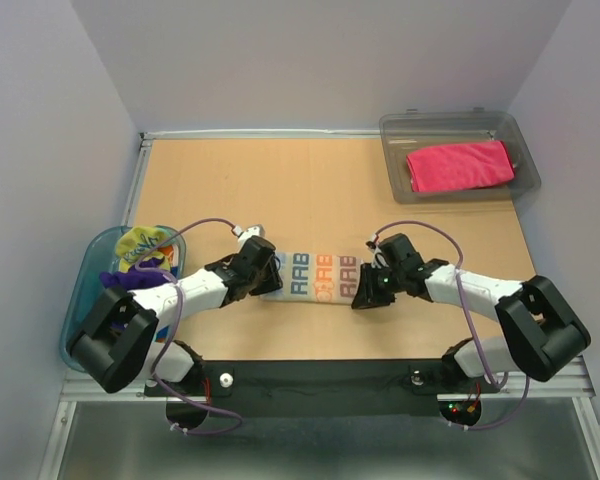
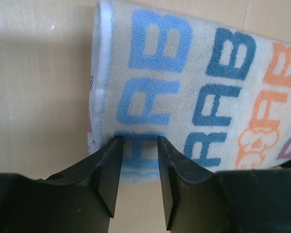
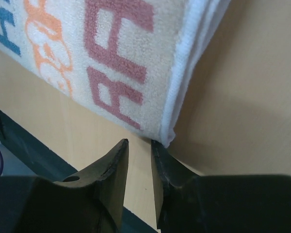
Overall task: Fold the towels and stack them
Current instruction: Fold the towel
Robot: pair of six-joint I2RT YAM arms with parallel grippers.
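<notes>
The striped lettered towel (image 1: 320,276) lies folded into a long strip on the table between my two grippers. My left gripper (image 1: 267,275) is at its left end, jaws open over the near edge of the towel (image 2: 184,92), nothing pinched. My right gripper (image 1: 365,292) is at its right end, jaws slightly apart just short of the towel's near right corner (image 3: 169,138). A folded magenta pink towel (image 1: 460,165) lies in the clear grey bin. Yellow, teal and purple towels (image 1: 140,255) are bunched in the blue-rimmed tub.
The clear grey bin (image 1: 525,160) stands at the back right. The blue-rimmed tub (image 1: 80,300) sits at the left edge, beside my left arm. The black front rail (image 1: 310,380) runs along the near edge.
</notes>
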